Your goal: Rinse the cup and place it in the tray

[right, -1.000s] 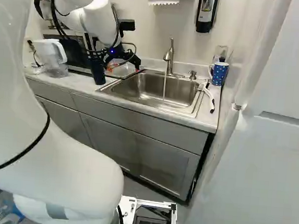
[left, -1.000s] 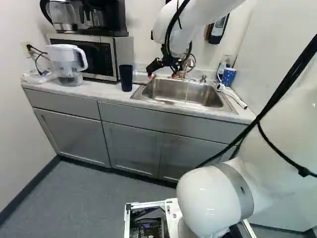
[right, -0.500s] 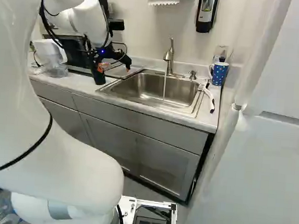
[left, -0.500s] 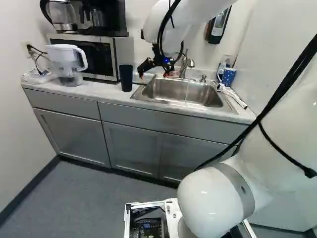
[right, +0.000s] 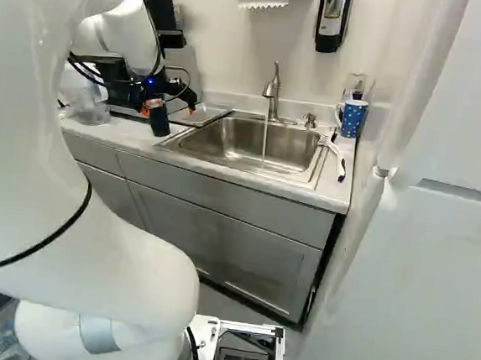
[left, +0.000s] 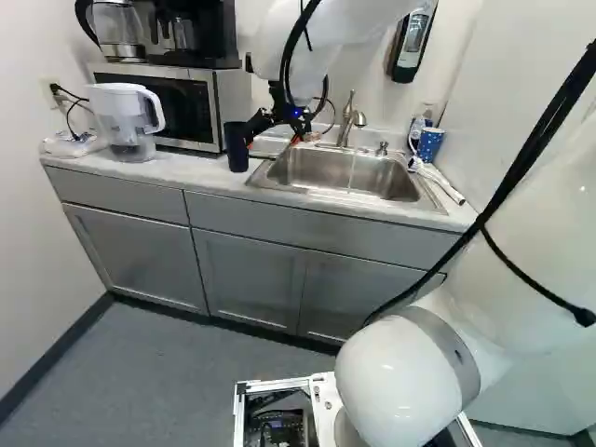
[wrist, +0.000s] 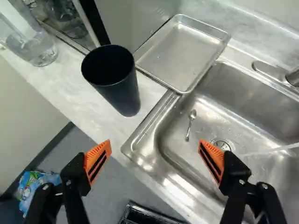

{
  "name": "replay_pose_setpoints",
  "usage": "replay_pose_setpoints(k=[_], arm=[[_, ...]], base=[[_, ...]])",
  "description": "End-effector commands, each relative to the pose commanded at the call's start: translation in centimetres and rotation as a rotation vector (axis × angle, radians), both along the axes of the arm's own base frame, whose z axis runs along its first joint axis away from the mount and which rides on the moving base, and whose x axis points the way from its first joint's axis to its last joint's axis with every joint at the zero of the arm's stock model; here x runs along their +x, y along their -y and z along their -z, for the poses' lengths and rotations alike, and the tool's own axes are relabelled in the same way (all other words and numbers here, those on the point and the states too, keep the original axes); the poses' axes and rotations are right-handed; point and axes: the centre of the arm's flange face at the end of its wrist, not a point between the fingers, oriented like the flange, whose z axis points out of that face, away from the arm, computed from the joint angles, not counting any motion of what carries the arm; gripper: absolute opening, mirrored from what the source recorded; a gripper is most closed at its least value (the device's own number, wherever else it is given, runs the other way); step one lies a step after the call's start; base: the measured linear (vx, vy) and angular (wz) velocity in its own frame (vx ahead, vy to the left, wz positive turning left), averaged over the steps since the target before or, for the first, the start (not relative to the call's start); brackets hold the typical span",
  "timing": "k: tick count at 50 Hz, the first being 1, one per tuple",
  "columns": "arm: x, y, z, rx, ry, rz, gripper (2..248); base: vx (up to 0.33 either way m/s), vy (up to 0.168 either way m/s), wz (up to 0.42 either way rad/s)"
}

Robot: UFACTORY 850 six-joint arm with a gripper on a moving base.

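Near the sink (wrist: 187,156) and the cup (wrist: 127,100), over the counter (wrist: 88,114), the gripper (left: 272,141) is held with its two orange-padded fingers (wrist: 98,161) spread wide. Ahead of them the cup is seen upright on the counter, outside the sink. Just beyond it, the tray (wrist: 180,53) is set flat, with one corner reaching the sink's rim. Within the basin a spoon (wrist: 189,126) is seen near the drain (wrist: 222,145), and a thin stream of water is let down from the faucet (right: 272,94). Behind the cup the microwave (left: 177,110) is placed, with the pitcher (left: 121,114) beside it. Past the sink's far side, a brush (right: 338,157) and a spotted mug (right: 353,120) are kept, the mug upright.
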Motion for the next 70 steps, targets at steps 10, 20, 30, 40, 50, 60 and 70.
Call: replay_pose_setpoints(k=[10,20,30,40,50,60,70], arm=[[0.1,-1.7,0.0,0.000,-0.001,-0.034,247],[0.4,-3.3,-0.1,-0.001,-0.002,-0.064,247],[1.1,-4.8,-0.1,-0.001,-0.003,-0.086,247],[2.0,-5.6,-0.1,-0.002,-0.004,-0.094,247],[2.0,-5.6,-0.1,-0.002,-0.004,-0.094,247],[2.0,-5.6,-0.1,-0.002,-0.004,-0.094,247],[2.4,-5.7,0.7,-0.002,-0.006,-0.094,247]], base=[[0.000,0.000,0.000],[0.000,0.000,0.000],[0.000,0.000,0.000],[0.000,0.000,0.000],[0.000,0.000,0.000],[0.000,0.000,0.000],[0.000,0.000,0.000]])
